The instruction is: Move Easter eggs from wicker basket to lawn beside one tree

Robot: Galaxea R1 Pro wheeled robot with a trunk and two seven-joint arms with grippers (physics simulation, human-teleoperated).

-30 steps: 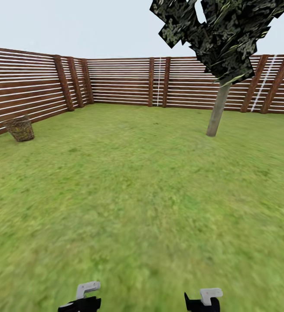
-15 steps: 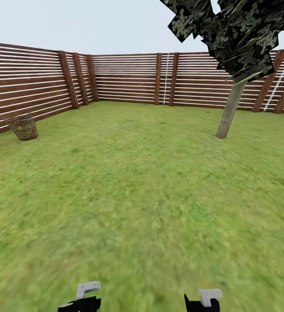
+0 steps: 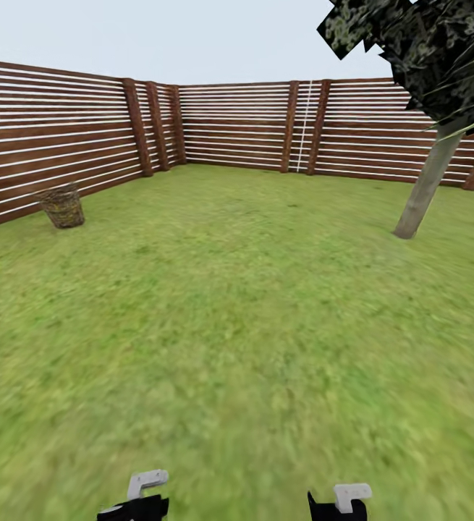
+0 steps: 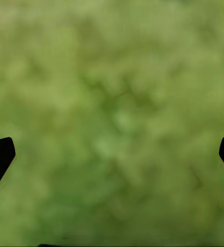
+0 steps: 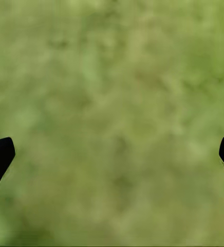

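Note:
The wicker basket [image 3: 62, 206] stands far off on the lawn [image 3: 237, 304] at the left, close to the fence. Its inside is too distant to make out, so the Easter eggs are hidden. A tree with a slim grey trunk [image 3: 424, 189] and a dark leafy canopy [image 3: 432, 51] rises at the far right of the garden. Both arms' ends peek in at the head view's lower edge, left [image 3: 139, 498] and right [image 3: 340, 503]. My left gripper [image 4: 112, 154] and right gripper [image 5: 112, 154] hang open over bare grass, with nothing between the fingers.
A brown slatted fence [image 3: 229, 126] rings the lawn at the left and back, meeting in a corner behind the basket. Wide open grass lies between me, the basket and the tree.
The whole head view has swung left, so the basket and tree slid rightward in the picture and look slightly nearer. Both arms hold the same pose.

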